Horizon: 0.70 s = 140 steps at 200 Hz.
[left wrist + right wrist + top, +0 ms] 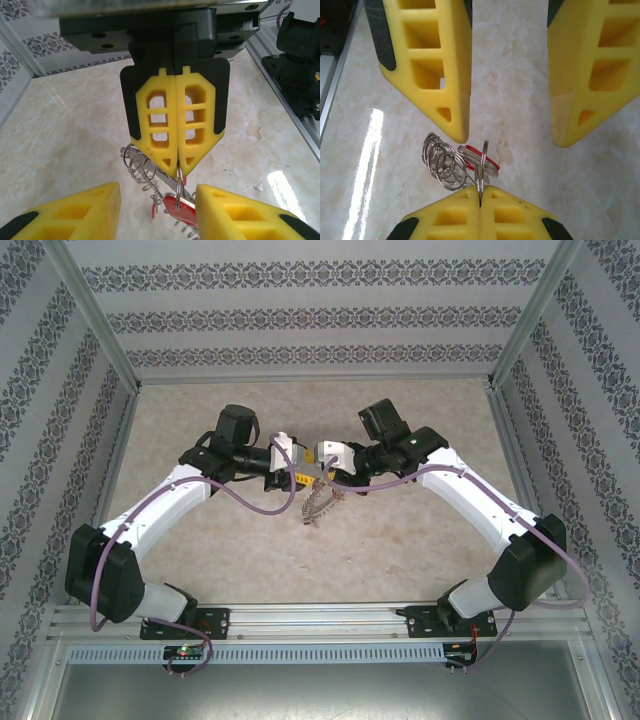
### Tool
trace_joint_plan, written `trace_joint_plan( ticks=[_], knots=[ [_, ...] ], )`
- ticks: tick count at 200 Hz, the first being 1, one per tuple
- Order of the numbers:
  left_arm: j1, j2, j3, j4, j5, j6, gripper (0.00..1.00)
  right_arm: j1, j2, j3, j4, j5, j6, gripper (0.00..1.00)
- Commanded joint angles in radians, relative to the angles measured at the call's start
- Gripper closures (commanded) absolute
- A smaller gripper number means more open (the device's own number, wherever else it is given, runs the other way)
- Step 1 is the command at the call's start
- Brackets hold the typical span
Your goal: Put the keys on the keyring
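Finding: the work sits over the middle of the pale marble-patterned worktop (400, 560), well clear of its left and right edges, with both arms meeting nose to nose. Your right end effector (177, 165) has its yellow pads pressed together, pinching one thin loop of the silvery metal keyring (440, 162) on edge. The rest of the coiled loops fan out to one side of the pinch. A small silver key with a bright red plastic head (487, 156) lies against the pinched loop, just beside the coils. Whether it is already threaded on cannot be told, but the bundle hangs clear of the worktop. Your left end effector (512, 139) is spread, with one pad on either side of the bundle and nothing held between them. Assessment: the step in hand looks to be taking hold of the red-headed key so it can be worked along the loop. Recommendation: keep the right pinch firm and motionless, since the loop is held by a narrow edge and could twist out. Centre the left pads on the red head, not on the coils. Close only when the head sits squarely between them. Avoid catching a neighbouring loop, as that would drag the whole bundle.
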Motion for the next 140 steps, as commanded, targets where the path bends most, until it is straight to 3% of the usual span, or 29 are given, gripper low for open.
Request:
trace_joint_plan(
  ticks=[1,53,82,140],
  knots=[
    [-0.018,0.032,0.039,-0.066,0.052,0.047,0.61,0.011,0.006,0.043,0.000,-0.007,-0.013,1.00],
    [-0.025,0.049,0.038,-0.096,0.039,0.075,0.73,0.011,0.001,0.046,-0.005,-0.010,-0.017,1.00],
    [-0.025,0.050,0.046,-0.119,0.029,0.094,1.00,0.011,-0.001,0.042,-0.006,-0.016,-0.022,1.00],
    [-0.025,0.031,0.021,-0.143,-0.040,0.149,1.00,-0.034,-0.042,-0.012,0.050,-0.089,-0.018,1.00]
  ],
)
